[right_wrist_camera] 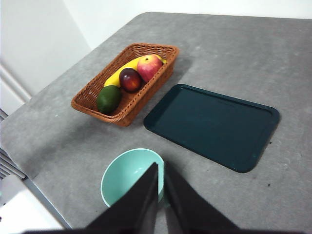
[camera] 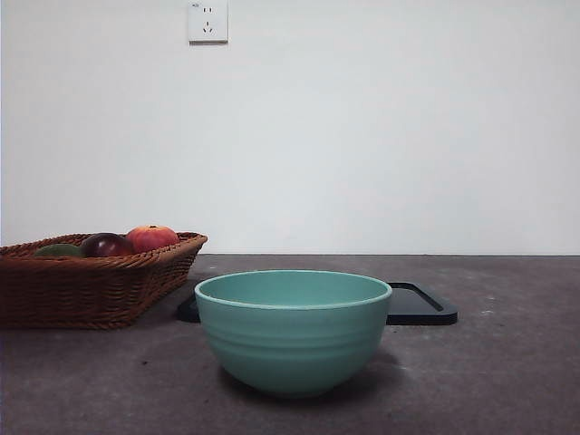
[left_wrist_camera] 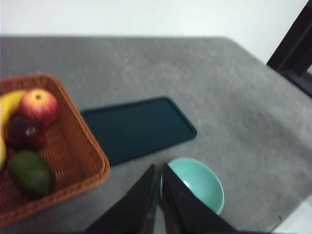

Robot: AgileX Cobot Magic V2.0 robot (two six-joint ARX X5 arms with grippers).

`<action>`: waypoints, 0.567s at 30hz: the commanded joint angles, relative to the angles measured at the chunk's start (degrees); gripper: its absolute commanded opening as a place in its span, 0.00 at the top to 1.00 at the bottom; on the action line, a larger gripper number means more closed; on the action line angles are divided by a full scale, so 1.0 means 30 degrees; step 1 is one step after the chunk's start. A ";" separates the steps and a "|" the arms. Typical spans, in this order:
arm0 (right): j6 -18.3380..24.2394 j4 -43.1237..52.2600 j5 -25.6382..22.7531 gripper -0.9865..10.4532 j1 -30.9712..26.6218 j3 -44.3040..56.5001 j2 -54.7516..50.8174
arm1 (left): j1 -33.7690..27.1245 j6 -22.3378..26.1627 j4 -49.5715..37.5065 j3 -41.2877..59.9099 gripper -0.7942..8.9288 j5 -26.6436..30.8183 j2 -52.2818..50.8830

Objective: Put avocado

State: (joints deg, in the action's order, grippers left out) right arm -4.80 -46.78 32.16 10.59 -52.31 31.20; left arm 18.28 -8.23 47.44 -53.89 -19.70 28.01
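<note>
Left hand (left_wrist_camera: 158, 195): jaws pressed together, nothing between them, up above the table (left_wrist_camera: 146, 63) over the near rim of the bowl (left_wrist_camera: 197, 183).
Right hand (right_wrist_camera: 161, 195): jaws likewise closed, empty, also above the bowl's rim.
Neither hand appears in front view; wrist views only.

Bowl, 1 pc: mint green, ribbed outside, upright, empty. Front view gives its profile, nearest the camera, w/ the tray (camera: 421, 308) partly hidden behind it.
Tray, 1 pc: dark, flat, rectangular, rounded corners, nothing on it. Lies behind the bowl, just beside the basket.
Basket, 1 pc: brown wicker, rectangular, sloped walls.

Contents, 4 fruits:
- avocado (right_wrist_camera: 108, 99), 1: dull olive green, at the basket end nearest the bowl, touching the dark maroon fruit (right_wrist_camera: 130, 79). Front view shows only a sliver of it above the wicker rim.
- dark maroon fruit, 1: middle of the basket.
- red-orange apple (right_wrist_camera: 150, 66), 1: far end.
- banana (right_wrist_camera: 119, 75), 1: yellow, along the basket's side behind the other fruit; not seen in front view.

Wall socket (camera: 207, 21), 1: white, on the back wall, front view only.
</note>
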 commanded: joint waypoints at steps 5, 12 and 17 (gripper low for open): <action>0.0255 0.0124 0.0131 0.90 0.0095 -0.0313 0.0029 | 0.0073 0.0233 0.0095 -0.0321 0.87 -0.0117 0.0080; 0.0240 0.0146 0.0124 0.54 0.0095 -0.0313 0.0036 | 0.0073 0.0233 0.0087 -0.0321 0.37 -0.0117 0.0080; 0.0240 0.0138 0.0153 0.37 0.0095 -0.0313 0.0036 | 0.0073 0.0226 0.0095 -0.0321 0.29 -0.0117 0.0080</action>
State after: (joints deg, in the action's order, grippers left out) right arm -4.56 -46.83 32.49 10.61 -52.31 31.20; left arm 18.28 -8.03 48.21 -53.89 -19.77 28.03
